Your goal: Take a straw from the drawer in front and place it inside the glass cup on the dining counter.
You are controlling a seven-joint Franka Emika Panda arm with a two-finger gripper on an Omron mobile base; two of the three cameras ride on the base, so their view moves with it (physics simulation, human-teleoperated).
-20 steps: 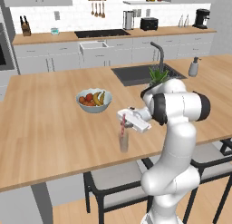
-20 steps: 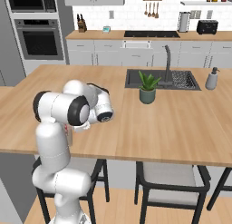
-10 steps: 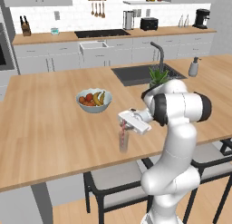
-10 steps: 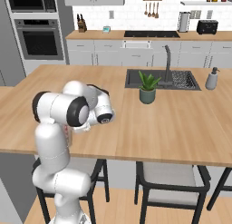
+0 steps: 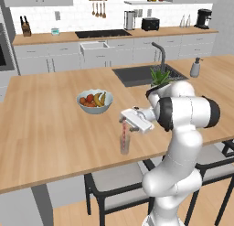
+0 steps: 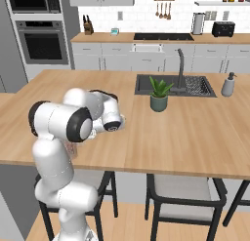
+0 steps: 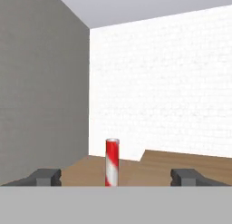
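Note:
The red-and-white striped straw [image 5: 123, 132] stands upright in the glass cup [image 5: 124, 146] near the front edge of the light wood dining counter [image 5: 50, 129]. My gripper [image 5: 124, 121] is level with the straw's top, open. In the hand view the straw [image 7: 112, 162] rises between my widely spread fingertips [image 7: 44, 176], touching neither one. From the right base view my arm covers most of the cup [image 6: 74, 150]. The drawer stands open in the back cabinets.
A pale fruit bowl [image 5: 94, 101] sits behind and left of the cup. A potted plant [image 6: 159, 93], the dark sink [image 6: 175, 86] with its faucet, and a soap bottle [image 6: 227, 85] lie to the right. Stools [image 5: 119, 184] stand under the counter's front edge.

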